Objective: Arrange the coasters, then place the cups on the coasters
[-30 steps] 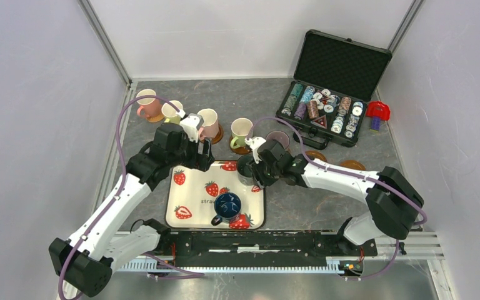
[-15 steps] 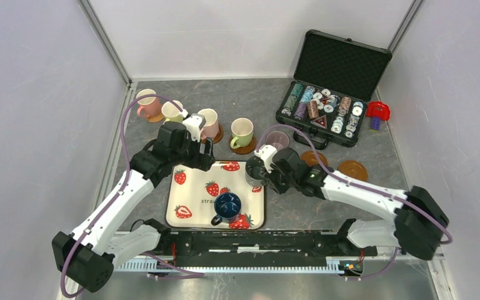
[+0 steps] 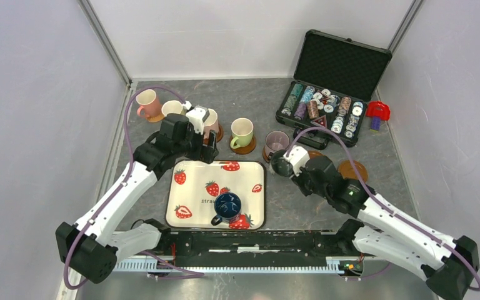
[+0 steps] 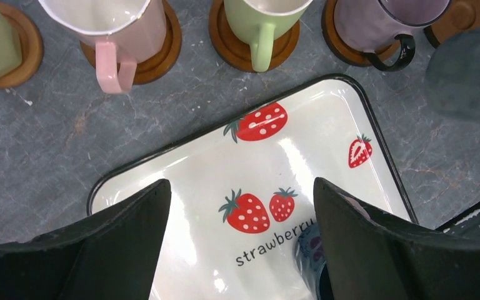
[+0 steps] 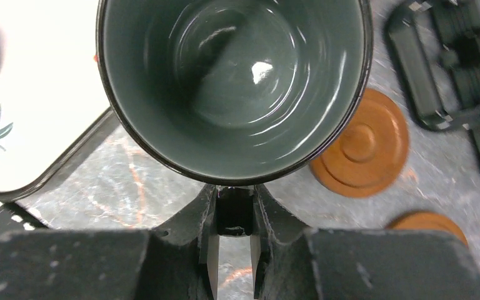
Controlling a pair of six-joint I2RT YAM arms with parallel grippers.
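Right pincer (image 5: 234, 215) clamping cup (image 5: 234, 81), two bare coasters (image 5: 361, 145)

The grey-green cup (image 5: 234, 81) gleams inside, its glazed ceramic glossy and catching the light. The orange-brown coaster (image 5: 362, 147) looks like smooth matt wood with turned rings. The strawberry tray (image 4: 300, 156) is shiny white enamel, and the table (image 4: 37, 144) has a dull, veined grey stone look.

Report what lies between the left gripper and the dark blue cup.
Only the strawberry-print tray: in the top view, its printed surface is all that separates the open left gripper from the dark blue cup.
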